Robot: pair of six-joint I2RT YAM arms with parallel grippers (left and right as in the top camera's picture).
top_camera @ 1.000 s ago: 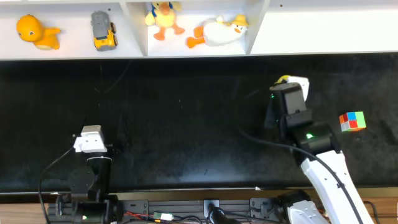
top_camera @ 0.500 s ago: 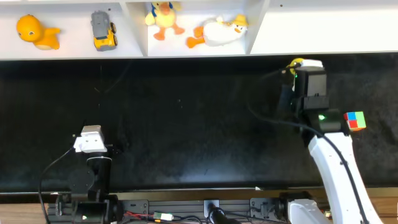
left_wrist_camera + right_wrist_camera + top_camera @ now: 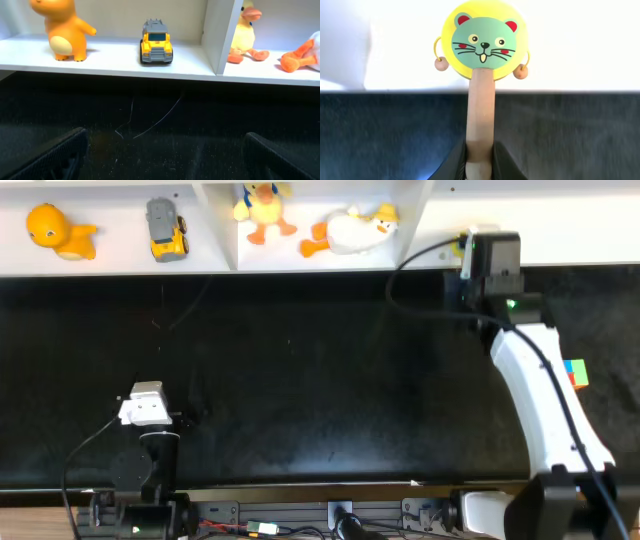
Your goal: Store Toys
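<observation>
Progress at the top view's upper right: our right gripper (image 3: 479, 155), jaws clamped on the cat-faced rattle (image 3: 483, 42), has carried it from mid-table to the shelf (image 3: 580, 240) edge (release looks next), while our left gripper (image 3: 165, 150) waits, jaws apart.

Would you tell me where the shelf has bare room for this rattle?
The right compartment, beyond the divider beside the white duck, is bare; the rattle in the right pincer hangs at its edge. The middle one, with the yellow duck too, is crowded. A small gap lies between orange toy and truck.
</observation>
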